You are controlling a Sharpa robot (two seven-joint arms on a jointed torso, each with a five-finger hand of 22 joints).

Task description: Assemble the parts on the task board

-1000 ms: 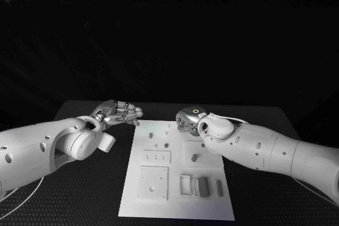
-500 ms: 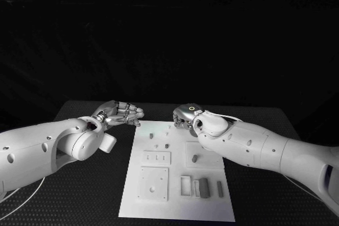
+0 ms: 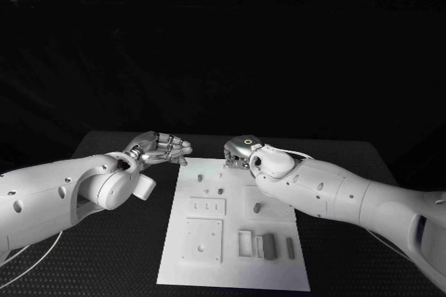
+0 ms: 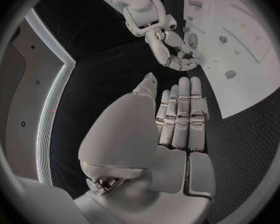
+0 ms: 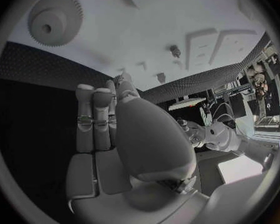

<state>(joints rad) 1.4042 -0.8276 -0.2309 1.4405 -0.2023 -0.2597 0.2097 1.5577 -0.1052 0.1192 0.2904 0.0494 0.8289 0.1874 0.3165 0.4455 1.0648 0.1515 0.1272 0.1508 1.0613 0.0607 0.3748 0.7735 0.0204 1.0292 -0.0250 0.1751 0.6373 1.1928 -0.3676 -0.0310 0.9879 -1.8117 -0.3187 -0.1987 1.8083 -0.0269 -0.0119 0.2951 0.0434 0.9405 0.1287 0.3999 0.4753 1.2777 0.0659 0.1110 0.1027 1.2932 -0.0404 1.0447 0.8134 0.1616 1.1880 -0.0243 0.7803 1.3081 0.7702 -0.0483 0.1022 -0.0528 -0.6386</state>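
Note:
The white task board (image 3: 186, 265) lies along the middle of the table. Small grey parts stand on it: pegs (image 3: 220, 191) towards its far end and two bars (image 3: 269, 245) beside a frame nearer me. My left hand (image 3: 164, 148) hovers just off the board's far left corner, its fingers (image 4: 180, 115) held together with nothing in them. At the board's far edge, my right hand (image 3: 238, 153) most likely holds a small part, and its fingers (image 5: 93, 119) lie side by side. In the right wrist view a toothed gear (image 5: 55, 20) rests on the board (image 5: 146, 25).
Black matting (image 3: 102, 245) covers the table on both sides of the board. My forearms reach in from each side, and the right arm (image 3: 325, 194) lies over the board's right edge. Flat square recessed plates (image 3: 203, 240) sit on the board's left half.
My right hand has moved a little left and away from me along the board's far edge. The left hand has edged slightly towards the board.

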